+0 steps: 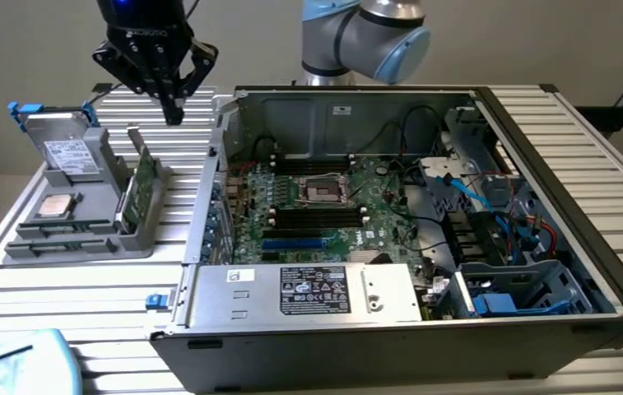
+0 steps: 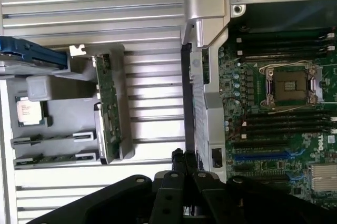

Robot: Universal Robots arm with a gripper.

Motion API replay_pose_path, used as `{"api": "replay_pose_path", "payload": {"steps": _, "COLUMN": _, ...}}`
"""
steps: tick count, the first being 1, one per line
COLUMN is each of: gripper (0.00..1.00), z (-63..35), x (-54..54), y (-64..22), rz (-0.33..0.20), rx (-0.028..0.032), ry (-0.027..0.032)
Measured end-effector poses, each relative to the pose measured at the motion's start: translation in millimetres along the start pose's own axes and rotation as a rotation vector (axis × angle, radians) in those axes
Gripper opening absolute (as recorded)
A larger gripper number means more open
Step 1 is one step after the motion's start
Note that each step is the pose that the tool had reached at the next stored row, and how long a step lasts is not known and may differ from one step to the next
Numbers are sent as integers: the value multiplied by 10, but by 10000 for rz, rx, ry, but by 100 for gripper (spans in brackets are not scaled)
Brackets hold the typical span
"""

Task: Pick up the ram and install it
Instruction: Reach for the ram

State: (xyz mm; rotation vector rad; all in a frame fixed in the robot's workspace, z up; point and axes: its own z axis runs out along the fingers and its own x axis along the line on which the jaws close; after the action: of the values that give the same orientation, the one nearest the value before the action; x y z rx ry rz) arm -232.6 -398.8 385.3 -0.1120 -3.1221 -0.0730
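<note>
Ram [image 1: 142, 185] stands on edge in grey tray [image 1: 81, 244], apart from gripper [image 1: 174, 117], fingers shut w/ nothing held, hovering betw. tray & open PC case [image 1: 399, 350] on ribbed metal table [image 1: 70, 292].

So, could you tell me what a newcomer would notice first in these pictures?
The open computer case with its green motherboard takes the centre of the exterior view. At the exterior view's left, the shut, empty gripper hangs in the air between the case and a grey tray holding a drive, a processor and green boards.

Ram [image 2: 110, 109] on edge in grey holder [image 2: 68, 116] — fingers [image 2: 178, 165] pressed together.
</note>
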Motion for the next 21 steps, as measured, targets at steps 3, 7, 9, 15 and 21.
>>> {"api": "replay_pose_path", "payload": {"steps": 3, "gripper": 11, "z": 23, "x": 136, "y": -11, "rz": 4, "rx": 7, "ry": 89}}
{"api": "replay_pose_path", "payload": {"steps": 7, "gripper": 11, "z": 57, "x": 315, "y": -25, "rz": 7, "rx": 13, "ry": 177}}
{"api": "replay_pose_path", "payload": {"steps": 9, "gripper": 11, "z": 77, "x": 407, "y": -33, "rz": 10, "rx": 15, "ry": 208}}
{"api": "replay_pose_path", "payload": {"steps": 15, "gripper": 11, "z": 137, "x": 680, "y": -55, "rz": 13, "rx": 20, "ry": 281}}
{"api": "replay_pose_path", "payload": {"steps": 21, "gripper": 11, "z": 197, "x": 952, "y": -77, "rz": 16, "rx": 26, "ry": 349}}
